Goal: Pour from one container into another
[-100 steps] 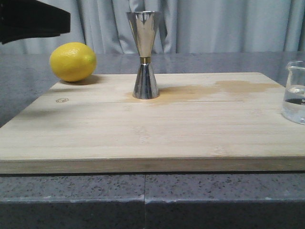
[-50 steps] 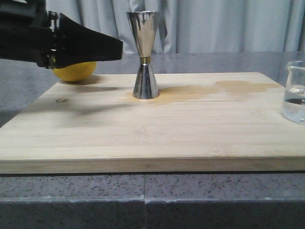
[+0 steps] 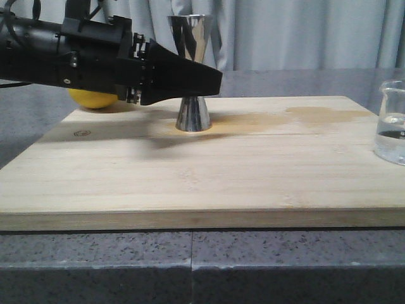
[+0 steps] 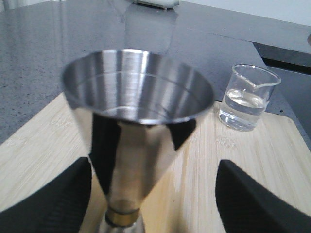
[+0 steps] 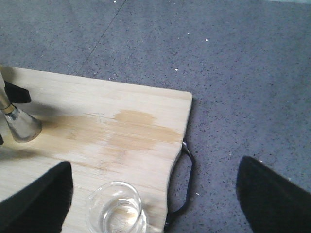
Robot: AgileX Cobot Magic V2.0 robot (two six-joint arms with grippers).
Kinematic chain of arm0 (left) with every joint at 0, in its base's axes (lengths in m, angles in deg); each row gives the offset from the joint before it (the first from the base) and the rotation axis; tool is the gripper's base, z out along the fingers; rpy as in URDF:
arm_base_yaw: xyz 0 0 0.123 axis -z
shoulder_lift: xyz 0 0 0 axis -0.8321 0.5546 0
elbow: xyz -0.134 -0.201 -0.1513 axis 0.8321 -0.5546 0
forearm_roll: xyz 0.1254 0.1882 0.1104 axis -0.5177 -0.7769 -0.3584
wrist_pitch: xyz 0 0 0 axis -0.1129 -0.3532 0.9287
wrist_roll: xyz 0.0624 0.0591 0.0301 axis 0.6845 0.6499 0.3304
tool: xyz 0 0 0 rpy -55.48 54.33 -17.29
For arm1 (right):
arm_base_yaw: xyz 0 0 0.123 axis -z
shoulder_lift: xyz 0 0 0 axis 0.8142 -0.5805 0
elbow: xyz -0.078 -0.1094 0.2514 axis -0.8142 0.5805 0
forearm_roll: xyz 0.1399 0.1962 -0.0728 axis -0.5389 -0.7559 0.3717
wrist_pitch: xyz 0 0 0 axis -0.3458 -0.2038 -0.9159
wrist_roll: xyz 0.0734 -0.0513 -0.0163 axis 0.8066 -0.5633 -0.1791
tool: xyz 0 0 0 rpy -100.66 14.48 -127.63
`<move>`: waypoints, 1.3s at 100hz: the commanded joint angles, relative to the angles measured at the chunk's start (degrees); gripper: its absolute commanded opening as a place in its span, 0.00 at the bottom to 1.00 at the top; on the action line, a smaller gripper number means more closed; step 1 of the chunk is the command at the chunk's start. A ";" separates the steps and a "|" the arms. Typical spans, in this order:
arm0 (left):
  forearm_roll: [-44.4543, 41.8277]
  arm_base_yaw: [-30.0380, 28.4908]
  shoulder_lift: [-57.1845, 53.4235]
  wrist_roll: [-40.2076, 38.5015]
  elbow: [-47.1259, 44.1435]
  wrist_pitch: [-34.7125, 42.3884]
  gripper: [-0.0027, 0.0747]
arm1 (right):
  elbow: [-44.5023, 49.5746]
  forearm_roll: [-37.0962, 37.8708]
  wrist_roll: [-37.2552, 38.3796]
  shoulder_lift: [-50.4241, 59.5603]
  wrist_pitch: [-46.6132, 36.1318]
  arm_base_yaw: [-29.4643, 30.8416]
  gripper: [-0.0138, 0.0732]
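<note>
Standing upright on the wooden board (image 3: 253,171), the steel jigger (image 3: 192,69) sat between the spread fingers of the left gripper (image 4: 154,199), jaws released and not touching it. Well to the jigger's right at the board's edge stood the glass beaker (image 3: 392,123), holding clear liquid, with the right gripper (image 5: 155,196) above it, jaws parted. Behind the left arm, left of the jigger, lay a lemon (image 3: 92,98).

A grey speckled stone countertop (image 3: 285,266) carries a pale wooden cutting board (image 3: 209,183) with a darker damp stain (image 3: 304,116). On the board stand 1 steel jigger (image 3: 193,111) and 1 glass beaker (image 3: 392,123) holding clear liquid. A lemon (image 3: 92,99) lies at the board's far left corner.
</note>
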 commanded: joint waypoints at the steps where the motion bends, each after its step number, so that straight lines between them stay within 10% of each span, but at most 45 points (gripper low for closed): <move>1: 4.53 0.48 -1.87 0.11 2.16 -6.50 0.67 | -2.08 -1.38 -0.42 -0.03 -3.89 0.12 0.87; 25: 4.53 0.48 -1.74 -0.09 2.17 -6.38 0.65 | -2.08 -1.38 -0.42 -0.03 -3.89 0.12 0.87; 74: 4.53 0.48 -1.74 -0.09 2.17 -6.29 0.20 | -2.08 -1.38 -0.42 -0.03 -3.89 0.12 0.87; 130: 4.53 0.48 -1.74 2.92 2.38 -6.29 0.04 | -2.08 -1.38 -0.42 -0.03 -3.71 0.12 0.87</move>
